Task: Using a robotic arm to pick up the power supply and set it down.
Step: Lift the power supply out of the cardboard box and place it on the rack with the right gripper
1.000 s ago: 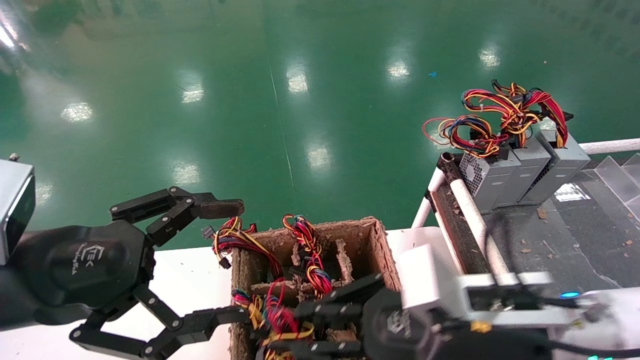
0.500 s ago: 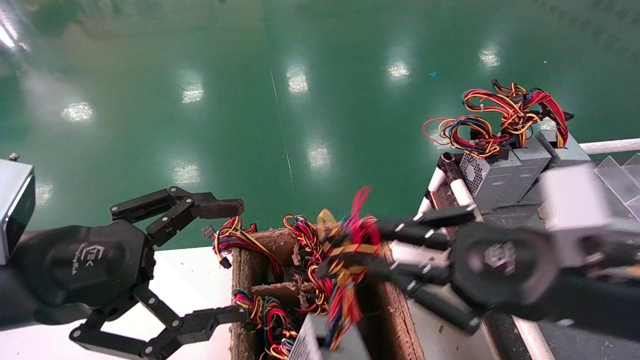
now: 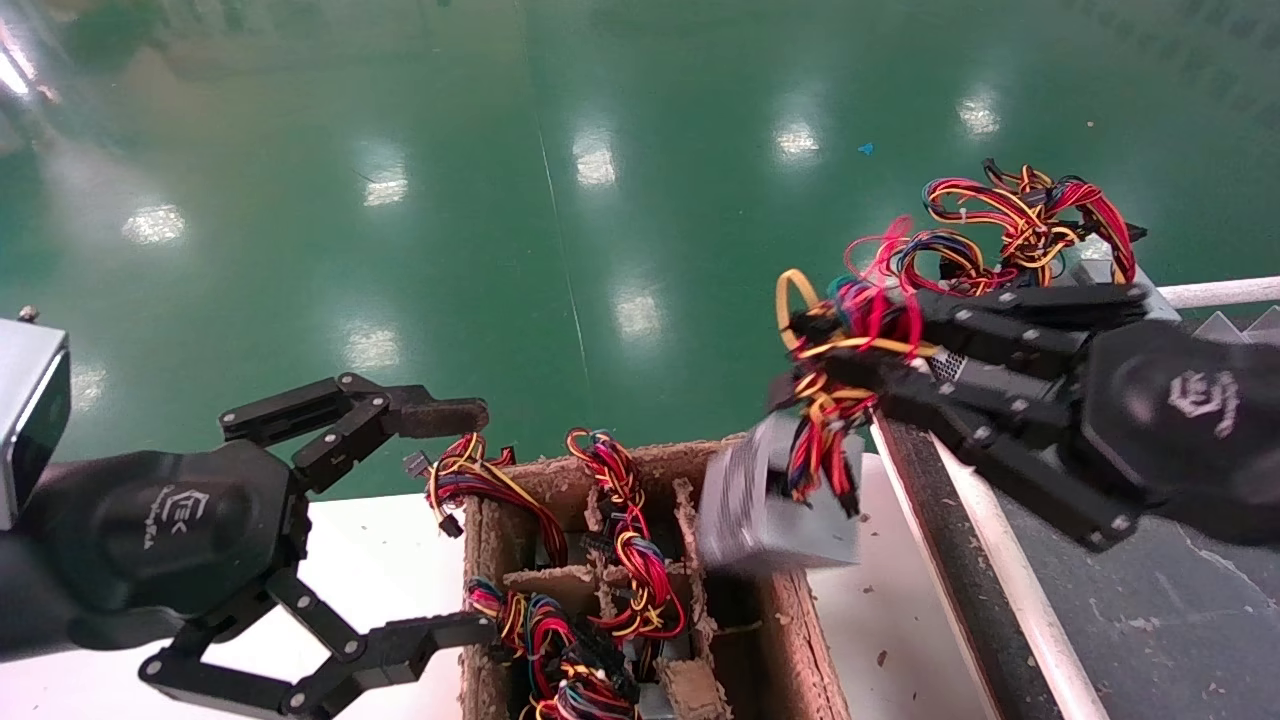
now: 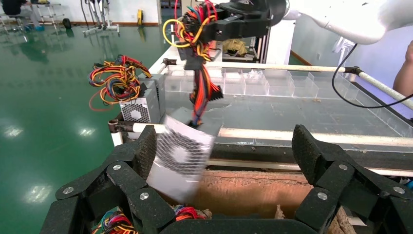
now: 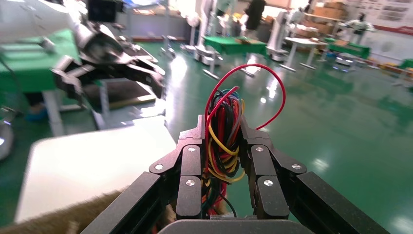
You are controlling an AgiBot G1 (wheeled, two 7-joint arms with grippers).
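Right gripper (image 3: 840, 345) has its fingers clamped on the wire bundle (image 3: 850, 330), not on the metal case. Right wrist view confirms it: red, yellow and black wires (image 5: 223, 141) pinched between the two fingers (image 5: 190, 170).

Power supply (image 3: 775, 490) hangs below the fingers by its wires, in the air, clear of the cardboard divider box (image 3: 640, 560) and over that box's right wall, next to the white table's right edge (image 3: 880, 610). Case is blurred and looks tilted, so I'd judge it's swinging. In the left wrist view the perforated vent face (image 4: 180, 153) faces the left arm's camera.

Key relation: the load sits straight under the grip point, with the bundle running roughly vertical from fingers to case. So the case follows the gripper with lag. The dark conveyor surface (image 3: 1150, 600) lies to the right of the rail (image 3: 960, 560), where other power supplies (image 4: 141, 105) stand upright at its far left corner. The right arm is the one holding and nearest that surface.

Left gripper (image 3: 430, 520) is parked at the box's left side, fingers spread wide, holding nothing. One finger is at the box's near left wall.

Risks as I see them: wires slipping through the fingers, the swinging case clipping the rail.
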